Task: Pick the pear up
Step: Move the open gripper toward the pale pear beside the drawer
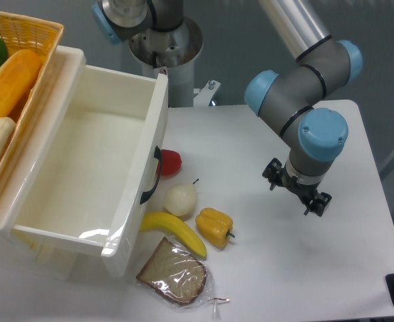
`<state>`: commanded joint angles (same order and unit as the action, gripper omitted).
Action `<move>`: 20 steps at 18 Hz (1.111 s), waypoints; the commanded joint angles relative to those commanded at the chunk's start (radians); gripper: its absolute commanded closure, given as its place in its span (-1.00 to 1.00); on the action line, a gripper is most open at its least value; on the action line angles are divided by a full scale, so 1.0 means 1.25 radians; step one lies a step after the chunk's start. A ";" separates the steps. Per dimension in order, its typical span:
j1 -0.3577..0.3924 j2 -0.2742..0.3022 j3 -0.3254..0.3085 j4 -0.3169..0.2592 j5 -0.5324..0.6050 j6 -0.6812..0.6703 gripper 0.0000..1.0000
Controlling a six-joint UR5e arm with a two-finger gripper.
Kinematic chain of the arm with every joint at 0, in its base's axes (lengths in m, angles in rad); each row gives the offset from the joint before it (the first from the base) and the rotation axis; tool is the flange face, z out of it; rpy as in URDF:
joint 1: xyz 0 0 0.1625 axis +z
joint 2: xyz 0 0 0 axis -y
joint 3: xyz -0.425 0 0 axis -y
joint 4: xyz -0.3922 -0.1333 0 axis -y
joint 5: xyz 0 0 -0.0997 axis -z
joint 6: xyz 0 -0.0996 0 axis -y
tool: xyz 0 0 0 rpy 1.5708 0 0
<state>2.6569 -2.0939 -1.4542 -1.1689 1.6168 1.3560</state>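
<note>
The pear (181,199) is pale cream-white and roundish with a thin dark stem pointing up and right. It lies on the white table next to the white bin's front wall, between a small red fruit and a banana. My gripper (297,190) hangs pointing down over bare table, well to the right of the pear and at about the same depth. Its black fingers (275,174) stick out on both sides of the wrist, so the jaws stand spread and hold nothing.
A large white bin (153,144) stands at the left, with a wicker basket (39,33) of food to the left of it. A red fruit (171,162), a banana (175,231), a yellow bell pepper (214,227) and wrapped bread (173,272) crowd around the pear.
</note>
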 joint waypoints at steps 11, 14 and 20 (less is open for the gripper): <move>-0.011 0.045 -0.092 -0.002 0.000 -0.113 -1.00; -0.038 0.059 -0.098 -0.005 -0.001 -0.279 -1.00; -0.075 0.067 -0.099 -0.005 -0.043 -0.407 -1.00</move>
<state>2.5633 -2.0095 -1.5784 -1.1750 1.5634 0.8468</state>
